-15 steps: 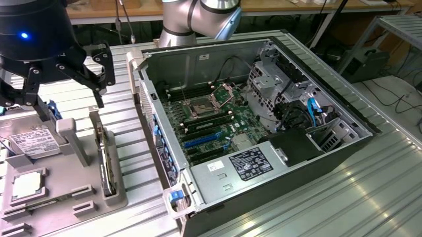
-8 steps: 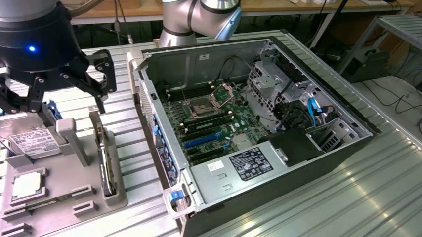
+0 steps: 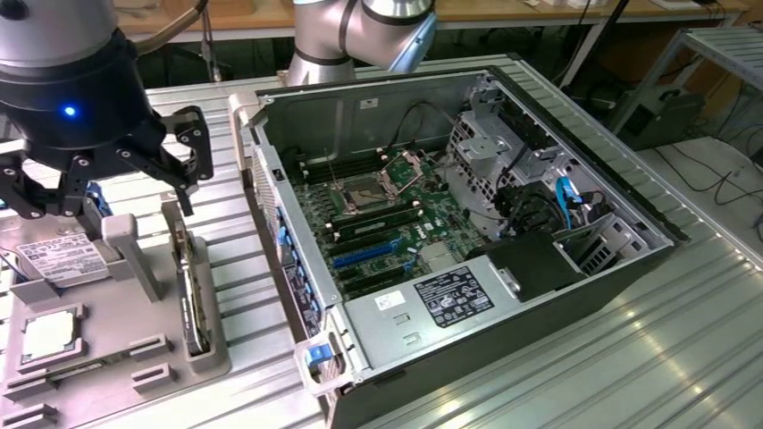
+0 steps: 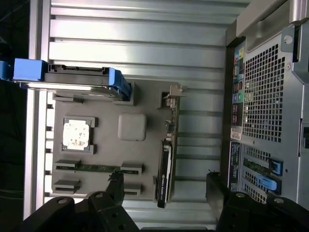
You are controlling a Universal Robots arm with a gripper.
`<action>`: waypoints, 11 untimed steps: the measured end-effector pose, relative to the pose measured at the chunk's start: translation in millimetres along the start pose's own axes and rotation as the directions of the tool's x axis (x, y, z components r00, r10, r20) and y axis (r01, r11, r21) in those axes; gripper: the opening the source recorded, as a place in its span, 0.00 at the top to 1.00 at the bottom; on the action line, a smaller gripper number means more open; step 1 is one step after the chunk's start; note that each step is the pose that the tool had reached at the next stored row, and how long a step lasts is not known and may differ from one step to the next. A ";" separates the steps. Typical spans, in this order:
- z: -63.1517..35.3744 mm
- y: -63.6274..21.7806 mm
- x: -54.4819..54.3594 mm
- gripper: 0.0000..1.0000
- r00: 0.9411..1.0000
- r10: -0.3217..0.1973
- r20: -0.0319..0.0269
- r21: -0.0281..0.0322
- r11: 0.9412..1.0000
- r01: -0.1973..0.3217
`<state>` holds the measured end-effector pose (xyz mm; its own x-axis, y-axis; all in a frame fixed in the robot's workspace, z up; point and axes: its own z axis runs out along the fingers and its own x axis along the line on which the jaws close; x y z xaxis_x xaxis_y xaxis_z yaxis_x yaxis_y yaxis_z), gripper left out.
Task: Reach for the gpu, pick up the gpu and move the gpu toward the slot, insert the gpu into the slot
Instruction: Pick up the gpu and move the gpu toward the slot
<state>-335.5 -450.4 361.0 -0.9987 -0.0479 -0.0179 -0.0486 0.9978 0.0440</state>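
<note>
Fingers [image 3: 188, 147] of the gripper [image 3: 113, 183] are seen spread apart, with nothing held between them. The gripper is hung above the grey fixture tray [image 3: 134, 344], and the gpu [image 3: 191, 290] is found at about five o'clock from it in the exterior view, stood on edge in a holder at the tray's side nearest the computer case [image 3: 357, 116]. The card's long axis is laid from twelve to six o'clock in that view. In the wrist view the gpu [image 4: 165, 166] is seen edge-on, below the gap of the gripper [image 4: 164, 180], one finger to each side of its thin body, so the closing line is judged to run across the card's thickness. No contact is seen. The slot [image 3: 364, 255], a blue connector on the green motherboard [image 3: 412, 228], is placed at about two o'clock from the gpu, inside the case.
</note>
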 end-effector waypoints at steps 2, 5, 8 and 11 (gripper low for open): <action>3.6 -0.9 0.1 0.22 1.000 0.000 0.000 0.000 1.000 0.000; 9.2 -1.7 0.3 0.22 1.000 0.000 0.000 0.000 1.000 0.000; 16.6 -1.9 0.4 0.22 1.000 0.000 0.000 0.005 1.000 0.000; 22.0 -2.1 0.5 0.22 1.000 0.000 -0.001 0.008 1.000 0.000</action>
<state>-335.5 -451.5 339.0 -0.9987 -0.0480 -0.0174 -0.0486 0.9982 0.0364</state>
